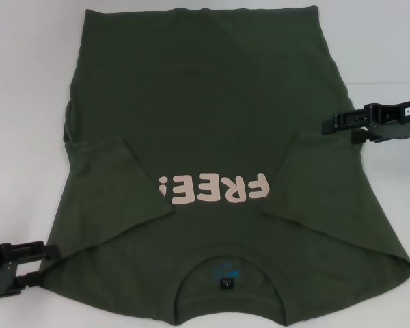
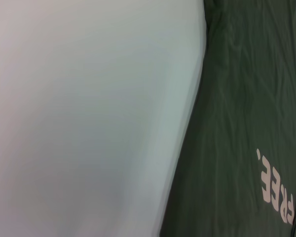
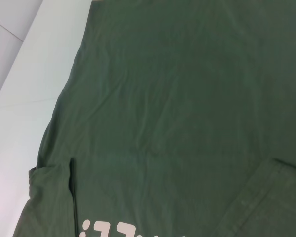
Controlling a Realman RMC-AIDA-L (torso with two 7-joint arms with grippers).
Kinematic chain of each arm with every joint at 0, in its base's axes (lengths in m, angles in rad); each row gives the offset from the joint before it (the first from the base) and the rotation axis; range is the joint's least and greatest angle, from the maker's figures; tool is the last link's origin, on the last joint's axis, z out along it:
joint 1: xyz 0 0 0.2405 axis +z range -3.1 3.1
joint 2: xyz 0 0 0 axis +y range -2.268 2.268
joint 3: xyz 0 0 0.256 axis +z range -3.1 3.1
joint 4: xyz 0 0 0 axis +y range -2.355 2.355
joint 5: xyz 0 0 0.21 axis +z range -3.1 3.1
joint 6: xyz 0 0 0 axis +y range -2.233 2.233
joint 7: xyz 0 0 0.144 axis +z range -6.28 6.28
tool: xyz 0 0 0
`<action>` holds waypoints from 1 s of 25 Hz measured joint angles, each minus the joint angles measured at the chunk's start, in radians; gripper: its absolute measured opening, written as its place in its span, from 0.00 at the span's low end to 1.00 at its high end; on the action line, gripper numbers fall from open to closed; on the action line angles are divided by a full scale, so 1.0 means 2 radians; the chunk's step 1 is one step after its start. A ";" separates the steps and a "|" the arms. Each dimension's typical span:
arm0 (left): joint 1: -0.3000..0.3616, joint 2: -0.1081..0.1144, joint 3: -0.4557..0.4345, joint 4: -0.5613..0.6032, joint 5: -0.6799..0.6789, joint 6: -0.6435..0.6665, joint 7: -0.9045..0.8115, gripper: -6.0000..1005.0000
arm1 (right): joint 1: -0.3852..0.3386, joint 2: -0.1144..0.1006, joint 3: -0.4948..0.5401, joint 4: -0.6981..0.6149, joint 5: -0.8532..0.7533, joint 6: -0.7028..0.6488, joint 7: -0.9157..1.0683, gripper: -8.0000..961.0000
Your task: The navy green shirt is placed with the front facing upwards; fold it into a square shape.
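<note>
The navy green shirt (image 1: 205, 102) lies flat on the white table, front up, with its collar nearest me and the hem at the far side. Pink "FREE!" lettering (image 1: 215, 190) crosses the chest. Both sleeves are folded inward over the chest, one (image 1: 116, 184) on the left and one (image 1: 321, 191) on the right. A small label (image 1: 229, 281) shows inside the neck. My left gripper (image 1: 31, 263) sits open at the shirt's near left shoulder edge. Beside the shirt's right side edge my right gripper (image 1: 338, 130) hovers open, holding nothing. The wrist views show only shirt cloth (image 2: 237, 123) (image 3: 187, 98) and table.
White table (image 1: 27, 82) surrounds the shirt on the left, right and far sides. A table seam or edge (image 3: 15, 34) shows in the right wrist view beyond the shirt's side.
</note>
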 joint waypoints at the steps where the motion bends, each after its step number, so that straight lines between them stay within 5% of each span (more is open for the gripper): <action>1: -0.001 0.000 0.000 -0.003 0.002 -0.001 0.000 0.72 | 0.000 0.000 0.000 0.000 0.000 0.000 0.000 0.95; 18: -0.030 0.000 0.000 -0.036 0.004 -0.006 0.016 0.72 | -0.003 -0.001 0.001 0.000 0.000 -0.001 -0.004 0.95; 25: -0.023 0.001 -0.013 -0.007 0.000 0.022 0.011 0.72 | -0.006 -0.002 0.006 0.000 0.000 0.000 -0.005 0.95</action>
